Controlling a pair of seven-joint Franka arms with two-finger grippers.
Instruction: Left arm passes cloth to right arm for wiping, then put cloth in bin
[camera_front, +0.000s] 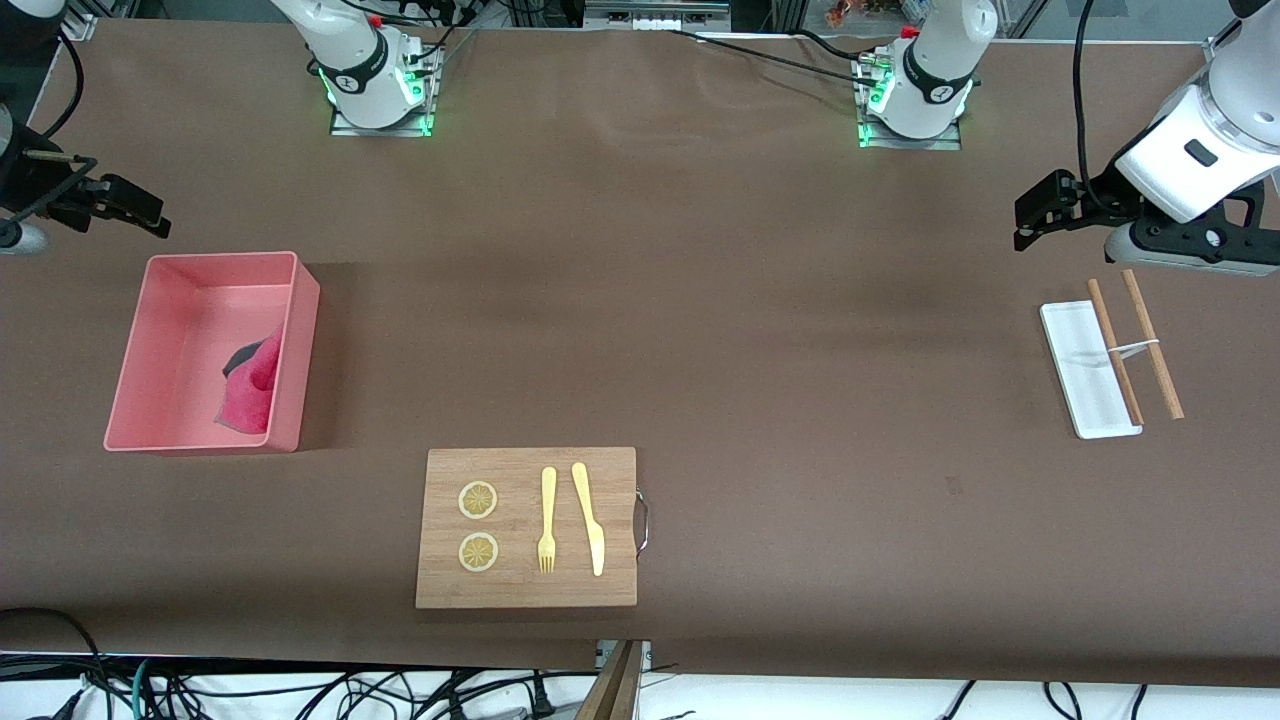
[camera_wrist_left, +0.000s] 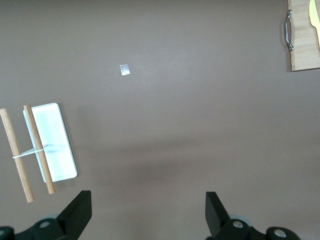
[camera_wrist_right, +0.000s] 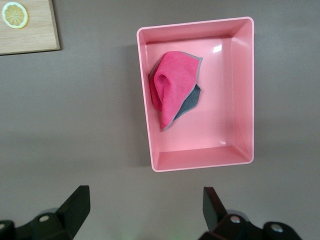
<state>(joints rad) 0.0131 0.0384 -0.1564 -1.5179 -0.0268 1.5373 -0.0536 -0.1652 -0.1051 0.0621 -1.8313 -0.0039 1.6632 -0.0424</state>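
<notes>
The cloth (camera_front: 250, 385) lies crumpled inside the bin (camera_front: 170, 300), magenta face up with a dark grey edge showing, against the wall nearest the table's middle. The right wrist view looks down on the cloth (camera_wrist_right: 175, 87) in the bin (camera_wrist_right: 240, 90). My right gripper (camera_front: 150, 215) hangs open and empty above the table beside the bin, at the right arm's end; nothing lies between its fingers (camera_wrist_right: 77, 205). At the left arm's end, my left gripper (camera_front: 1025, 225) is open and empty above bare table near the white tray, its fingers (camera_wrist_left: 80, 210) wide apart.
A wooden board (camera_front: 440, 580) near the front edge carries two lemon slices, a yellow fork and a knife. A flat white tray (camera_front: 1080, 370) with two tied wooden sticks along its long side, one at its edge and the other off it, lies at the left arm's end. A small shiny scrap (camera_wrist_left: 124, 70) rests on the table.
</notes>
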